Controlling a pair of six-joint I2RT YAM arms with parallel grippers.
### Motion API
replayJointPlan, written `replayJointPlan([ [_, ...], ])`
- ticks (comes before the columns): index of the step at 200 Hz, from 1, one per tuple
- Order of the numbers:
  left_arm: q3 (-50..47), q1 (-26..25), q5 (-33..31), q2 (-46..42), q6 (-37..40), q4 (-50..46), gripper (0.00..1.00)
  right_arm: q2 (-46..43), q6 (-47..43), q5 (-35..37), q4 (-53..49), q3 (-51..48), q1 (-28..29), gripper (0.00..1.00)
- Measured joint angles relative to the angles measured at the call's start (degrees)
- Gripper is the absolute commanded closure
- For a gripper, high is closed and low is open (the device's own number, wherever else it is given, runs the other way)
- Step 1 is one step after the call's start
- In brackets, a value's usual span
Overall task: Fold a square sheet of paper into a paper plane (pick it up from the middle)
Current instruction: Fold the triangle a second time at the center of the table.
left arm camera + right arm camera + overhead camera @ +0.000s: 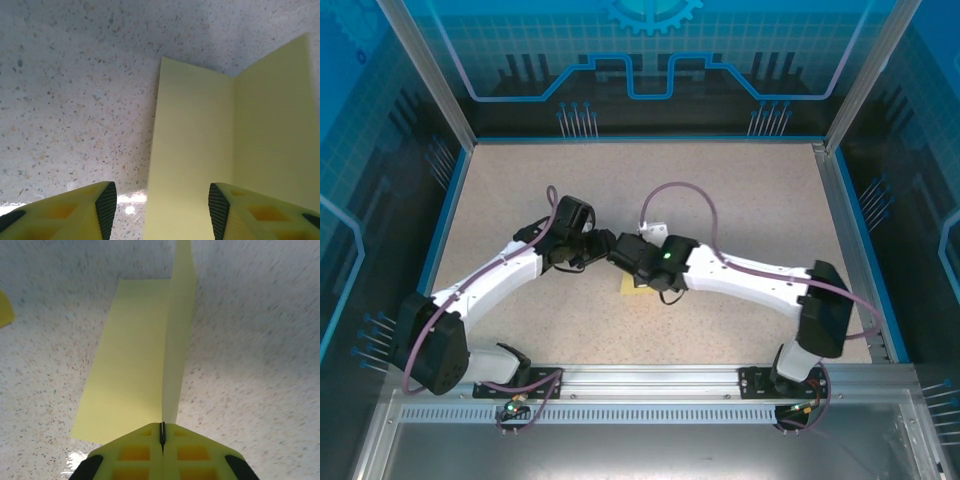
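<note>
Arm bases, top view: left arm and right arm rise from the rail at the near edge and reach inward to meet over the middle of the table.
Claws, top view: left gripper and right gripper sit tip to tip. From this height I cannot tell how wide either stands.
Paper, top view: a yellow sliver of the square sheet of paper peeks out beneath the right wrist.
Fingers, left wrist view: left gripper is open, its black pads well apart and gripping nothing.
Paper, left wrist view: square sheet of paper is bent along a crease. One half lies flat on the speckled table and runs in between the pads, and the other half stands up on the right.
Fingers, right wrist view: right gripper is closed tight, the jaws empty and in front of the near end of the upright flap.
Paper, right wrist view: square sheet of paper has its raised flap seen edge-on, with the flat half lying to its left.
Left edge, right wrist view: a yellow patch; I cannot tell what it is.
</note>
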Motion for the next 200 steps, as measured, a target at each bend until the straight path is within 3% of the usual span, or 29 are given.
replayJointPlan([
  [62,-4.4,0.0,2.1,0.8,-1.7,2.2,0.69,6.6,5.3,-4.9,6.1,0.0,1.3,1.00],
  [101,-7.5,0.0,7.1,4.3,-4.0,7.2,0.83,7.1,5.4,-6.5,8.4,-0.5,1.4,1.00],
  [154,-8.3,-0.6,13.7,10.6,-4.6,13.0,0.88,7.1,5.1,-8.2,12.2,-5.6,1.4,1.00],
  [200,-8.3,-3.2,14.3,15.0,-4.6,14.2,0.91,6.9,4.9,-9.5,15.3,-7.5,1.4,1.00],
])
